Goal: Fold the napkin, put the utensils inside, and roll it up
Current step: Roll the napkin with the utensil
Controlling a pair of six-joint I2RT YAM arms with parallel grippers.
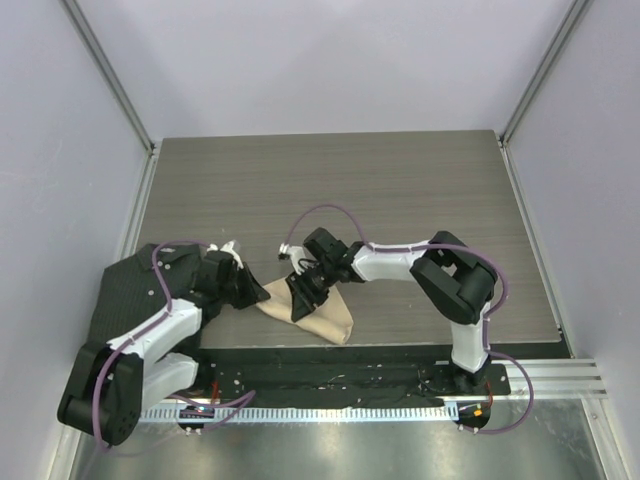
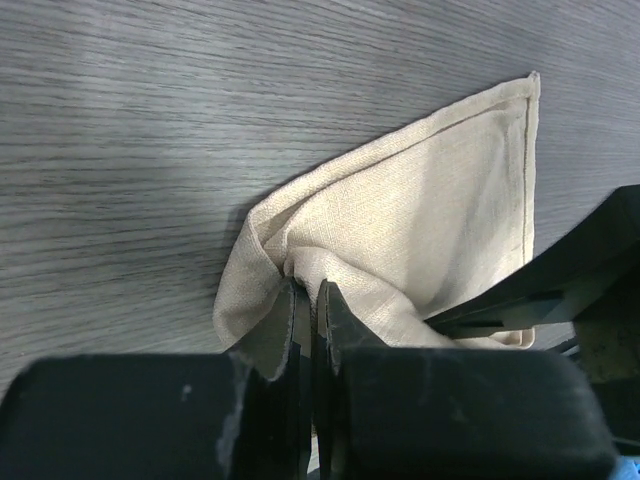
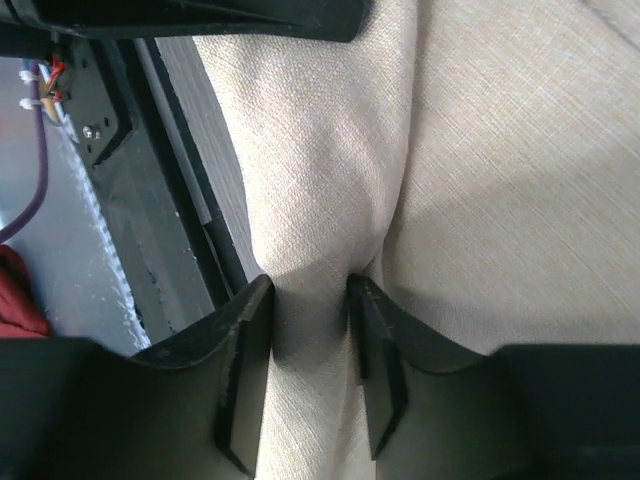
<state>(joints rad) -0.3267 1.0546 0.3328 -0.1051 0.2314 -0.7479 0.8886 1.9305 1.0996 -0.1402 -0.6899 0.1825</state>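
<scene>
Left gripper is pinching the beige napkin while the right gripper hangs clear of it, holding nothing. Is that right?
Not quite. The left gripper does pinch the napkin, but the right gripper is not clear of it. The right wrist view shows its fingers opening around a bunched ridge of the same cloth.

A grey wood-grain surface (image 1: 330, 190) sat boxed in by plain pale walls (image 1: 330, 60) on three sides, slim metal posts (image 1: 112, 80) rising at the far corners. A brushed metal ledge (image 1: 330, 450) ran along the near edge, gleaming dully under soft, even light.
</scene>
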